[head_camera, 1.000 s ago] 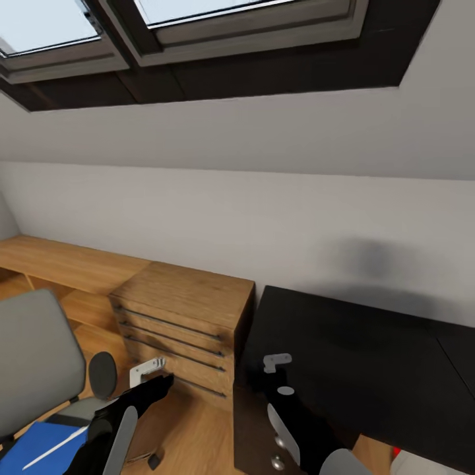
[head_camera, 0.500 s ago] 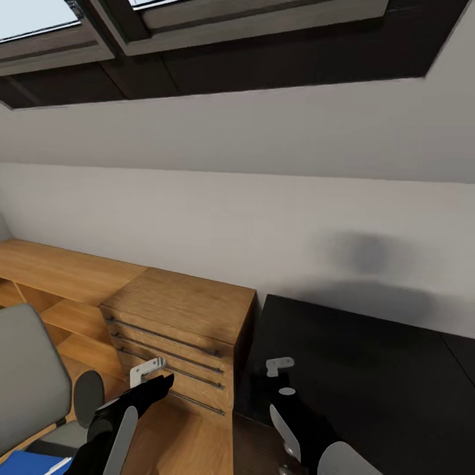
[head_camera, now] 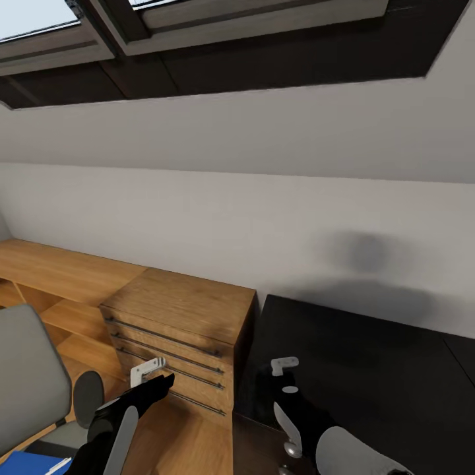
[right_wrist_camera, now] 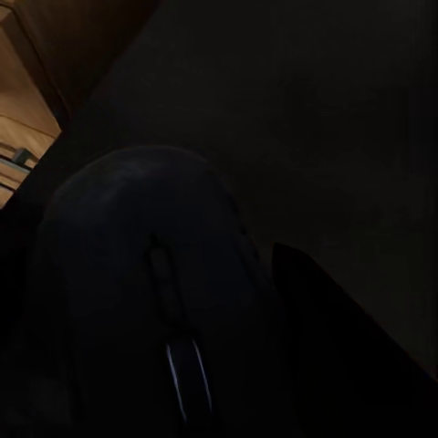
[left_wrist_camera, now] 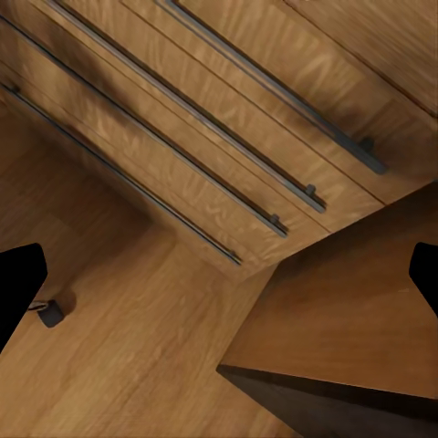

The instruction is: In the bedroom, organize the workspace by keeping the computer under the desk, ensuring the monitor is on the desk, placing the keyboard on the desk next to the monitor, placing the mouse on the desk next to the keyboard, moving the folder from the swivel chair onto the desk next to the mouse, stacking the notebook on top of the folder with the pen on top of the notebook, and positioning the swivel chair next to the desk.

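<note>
A black mouse [right_wrist_camera: 155, 301] with a pale wheel is showing against the black desk [head_camera: 369, 369]; beside the left gripper [head_camera: 153, 373], a brown wood-grain drawer chest [head_camera: 178, 323] with dark handles.

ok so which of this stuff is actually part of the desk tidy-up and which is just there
Part of the job:
desk
swivel chair
blue folder, on the chair seat
mouse, close under the right wrist camera, over the desk

Just there:
wooden drawer chest
low wooden shelf
skylight
</note>
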Tool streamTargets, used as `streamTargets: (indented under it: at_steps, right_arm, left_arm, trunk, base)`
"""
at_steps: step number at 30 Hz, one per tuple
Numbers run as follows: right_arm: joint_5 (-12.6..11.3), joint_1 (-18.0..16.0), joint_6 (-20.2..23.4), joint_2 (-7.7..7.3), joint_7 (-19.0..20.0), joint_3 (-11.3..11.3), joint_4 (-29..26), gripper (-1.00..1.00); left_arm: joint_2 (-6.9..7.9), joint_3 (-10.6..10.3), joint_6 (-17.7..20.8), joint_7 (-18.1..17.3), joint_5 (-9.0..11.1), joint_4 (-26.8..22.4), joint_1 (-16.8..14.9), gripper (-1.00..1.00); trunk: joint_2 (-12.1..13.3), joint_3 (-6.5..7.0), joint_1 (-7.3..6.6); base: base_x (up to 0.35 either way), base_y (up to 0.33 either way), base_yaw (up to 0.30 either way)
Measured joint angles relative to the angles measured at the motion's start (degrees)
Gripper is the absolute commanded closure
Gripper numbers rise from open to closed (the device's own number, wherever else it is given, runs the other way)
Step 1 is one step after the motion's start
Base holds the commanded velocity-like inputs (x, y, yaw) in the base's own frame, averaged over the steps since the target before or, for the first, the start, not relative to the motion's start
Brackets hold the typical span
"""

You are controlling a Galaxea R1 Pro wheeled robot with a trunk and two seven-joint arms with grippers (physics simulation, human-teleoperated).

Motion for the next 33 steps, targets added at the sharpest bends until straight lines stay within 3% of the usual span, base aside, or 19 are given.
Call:
streamTargets:
  at_steps: [27, 33]
  right_arm:
    - [-0.17, -0.50, 2.74, 0.15, -0.19, -0.02, 0.74, 1.00]
    - [-0.17, -0.50, 2.92, 0.25, -0.21, -0.06, 0.77, 1.00]
  left_arm:
    - [-0.18, -0.03, 0.09, 0.04, 0.24, -0.43, 0.00, -1.00]
    - [-1.09, -0.01, 0.09, 0.13, 0.19, -0.45, 0.00, -1.00]
  trunk:
    - [0.00, 0.00, 0.00]
    - [-2.39, -1.07, 1.31]
  base:
    - [0.034, 0.000, 0.000]
    - [0.000, 0.000, 0.000]
